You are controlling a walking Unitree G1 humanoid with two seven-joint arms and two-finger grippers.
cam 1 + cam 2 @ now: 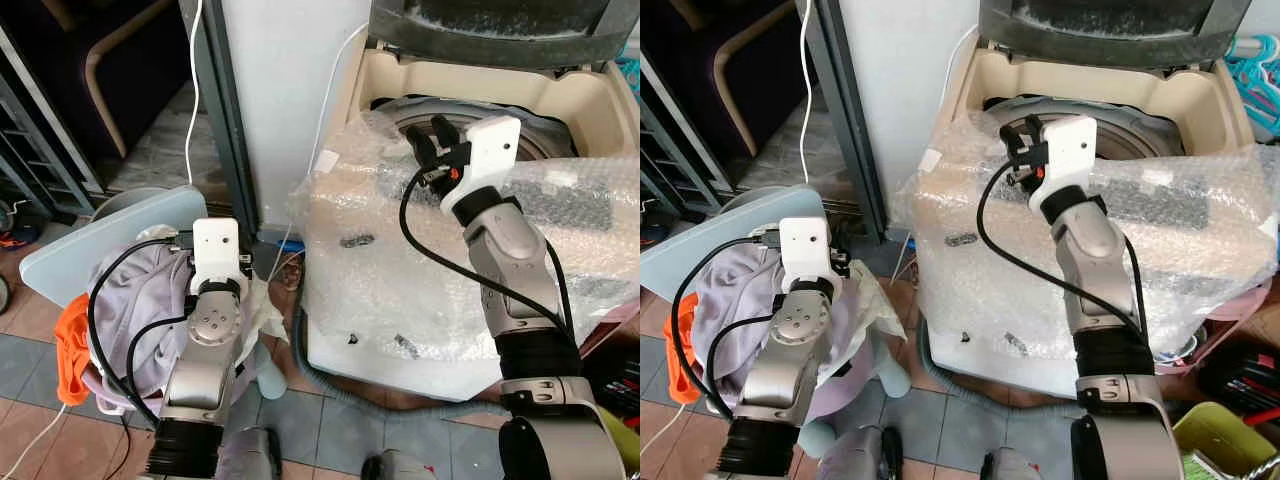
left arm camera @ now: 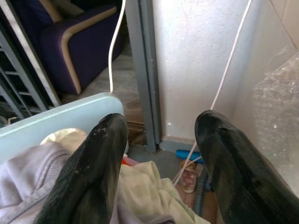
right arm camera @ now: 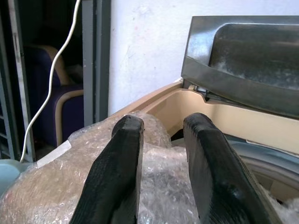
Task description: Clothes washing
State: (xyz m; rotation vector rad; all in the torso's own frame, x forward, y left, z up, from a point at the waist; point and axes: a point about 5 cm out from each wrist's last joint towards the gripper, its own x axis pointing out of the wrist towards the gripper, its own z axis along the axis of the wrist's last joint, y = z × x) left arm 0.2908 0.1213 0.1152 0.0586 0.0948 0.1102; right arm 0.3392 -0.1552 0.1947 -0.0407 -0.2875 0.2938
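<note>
The right gripper [image 1: 432, 135] is up over the front edge of the washing machine [image 1: 590, 105], the one wrapped in bubble wrap [image 1: 400, 260] with its lid [image 3: 243, 56] flipped up, and its fingers are a little way apart with nothing between them. The left gripper [image 2: 159, 154] is spread wide and empty, hanging just above the pile of clothes [image 1: 135, 300] in the lilac basin on the pale blue chair left of the machine. That pile is a lilac garment on top, plus something orange [image 1: 72, 345] and a cream cloth [image 2: 145, 191].

Tiled floor [image 1: 45, 330] under bubble-wrapped washing machine [image 1: 400, 270], laundry basin [image 1: 60, 255] and grey hose [image 1: 325, 375].
</note>
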